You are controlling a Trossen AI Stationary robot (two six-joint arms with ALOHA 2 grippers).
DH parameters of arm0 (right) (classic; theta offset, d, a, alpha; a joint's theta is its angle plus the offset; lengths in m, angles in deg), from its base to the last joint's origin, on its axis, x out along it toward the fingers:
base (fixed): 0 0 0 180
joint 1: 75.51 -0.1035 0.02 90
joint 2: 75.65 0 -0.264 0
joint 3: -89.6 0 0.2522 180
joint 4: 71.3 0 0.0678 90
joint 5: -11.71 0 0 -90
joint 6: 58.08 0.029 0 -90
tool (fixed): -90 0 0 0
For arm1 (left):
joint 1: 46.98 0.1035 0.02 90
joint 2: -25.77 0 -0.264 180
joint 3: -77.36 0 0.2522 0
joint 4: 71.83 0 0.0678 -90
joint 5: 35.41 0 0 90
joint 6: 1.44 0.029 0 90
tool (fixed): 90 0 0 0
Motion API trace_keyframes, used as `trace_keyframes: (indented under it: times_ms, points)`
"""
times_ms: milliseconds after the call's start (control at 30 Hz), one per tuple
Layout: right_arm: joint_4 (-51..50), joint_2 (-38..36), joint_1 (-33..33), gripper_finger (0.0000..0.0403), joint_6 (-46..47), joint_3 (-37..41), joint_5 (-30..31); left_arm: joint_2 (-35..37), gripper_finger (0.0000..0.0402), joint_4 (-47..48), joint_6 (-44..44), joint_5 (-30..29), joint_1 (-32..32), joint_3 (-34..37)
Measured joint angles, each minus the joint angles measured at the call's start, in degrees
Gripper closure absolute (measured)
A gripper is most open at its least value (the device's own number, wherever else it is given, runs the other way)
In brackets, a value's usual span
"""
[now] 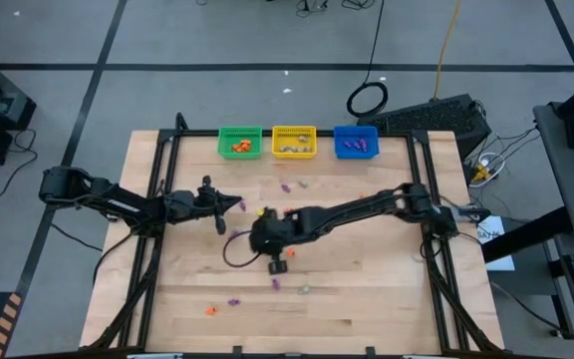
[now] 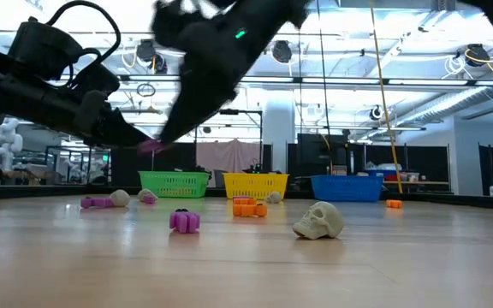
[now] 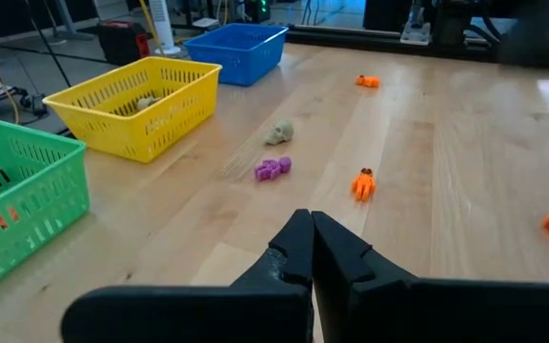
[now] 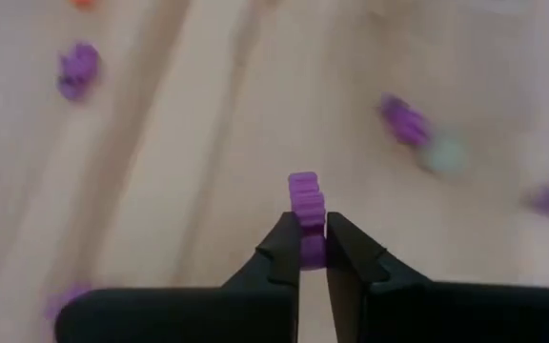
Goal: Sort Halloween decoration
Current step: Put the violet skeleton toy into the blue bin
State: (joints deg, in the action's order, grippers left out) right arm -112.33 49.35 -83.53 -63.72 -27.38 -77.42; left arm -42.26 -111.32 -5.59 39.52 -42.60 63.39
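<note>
Tiny orange, purple and beige trinkets lie scattered on the wooden table (image 1: 387, 299), among them a purple one (image 3: 273, 169), a beige skull (image 3: 278, 131) and an orange one (image 3: 363, 183). My right gripper (image 1: 279, 265) hangs over the table's middle, toward the near edge, and is shut on a small purple trinket (image 4: 305, 202). My left gripper (image 1: 229, 204) is shut and hovers left of the middle; its wrist view (image 3: 311, 224) shows nothing between its fingers. In the low view a purple bit (image 2: 151, 145) shows where the two arms' tips overlap. My right gripper pinches the purple trinket's lower part (image 4: 310, 246) between its two fingertips. The trinket's ribbed other end (image 4: 304, 186) sticks out past the tips. The fingers come from above, pointing down. The trinket is lifted clear of the table.
Green (image 1: 239, 141), yellow (image 1: 294, 141) and blue (image 1: 356, 141) baskets stand in a row at the far edge, each holding some trinkets. More trinkets lie near the front edge: purple (image 1: 276, 283), beige (image 1: 305, 289) and orange (image 1: 209, 310). A dark cable loop (image 1: 232, 249) hangs by my right wrist.
</note>
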Motion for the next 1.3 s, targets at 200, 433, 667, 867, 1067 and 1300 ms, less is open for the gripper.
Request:
trace_keyframes:
  times_ms: [200, 433, 667, 867, 1067, 1300]
  points:
    - [-5.8, -13.2, 2.5, 0.0397, 0.8, 12.2, 9.2, 0.0, 0.0402, -0.1, 0.0, 0.0, 0.0, 0.0]
    - [-5.9, -34.4, 12.2, 0.0397, 8.7, 32.6, 18.4, 0.0, 0.0402, -0.2, 0.0, 0.0, 0.0, 0.0]
    - [-5.4, -46.5, 30.4, 0.0398, 11.0, 45.0, 22.0, 0.0, 0.0402, -0.3, -0.1, 0.0, 0.0, 0.0]
    - [0.3, -43.9, 43.9, 0.0398, 6.9, 46.9, 14.4, 0.0, 0.0402, -0.2, -0.6, 0.0, 0.0, 0.0]
    - [2.6, -36.4, 53.0, 0.0398, 3.2, 44.3, 2.3, 0.0, 0.0402, 0.4, -1.4, 0.0, 0.0, 0.0]
    - [2.7, -27.6, 59.1, 0.0398, 3.0, 39.8, -2.5, 0.0, 0.0402, 1.6, -1.3, 0.0, 0.0, 0.0]
